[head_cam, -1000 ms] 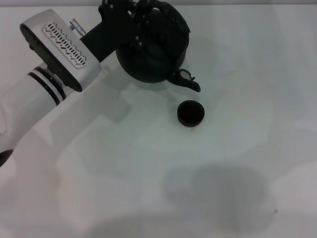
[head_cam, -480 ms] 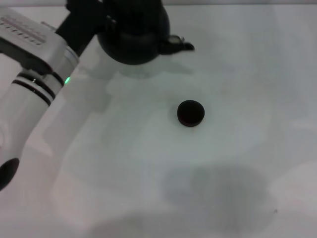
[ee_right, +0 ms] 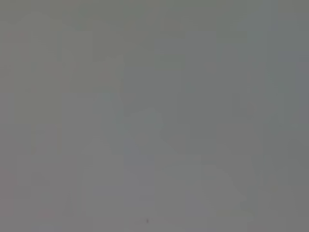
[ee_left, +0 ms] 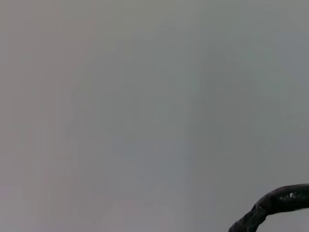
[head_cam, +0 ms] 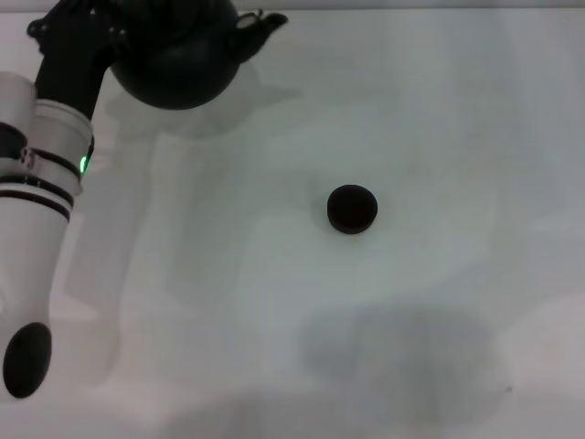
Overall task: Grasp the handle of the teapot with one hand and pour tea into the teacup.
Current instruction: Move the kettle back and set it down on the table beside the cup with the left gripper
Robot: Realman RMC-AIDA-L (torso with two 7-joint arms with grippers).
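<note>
Jaws of left gripper [head_cam: 137, 14] cut off at head view's top edge, closed on teapot, holding it up. Teapot [head_cam: 174, 59] hangs right at them, spout [head_cam: 260, 20] pointing away rightward. Teacup [head_cam: 352, 208] on table [head_cam: 411, 320], well apart. Handle [ee_left: 273, 208] partly visible in left wrist view.

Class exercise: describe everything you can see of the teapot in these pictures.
The teapot is a large, round, matte-black pot, cut off by the head view's top edge. Its short spout points toward the robot's right, roughly level. The left arm's black wrist overlaps its left side. It sits well apart from the teacup.
</note>
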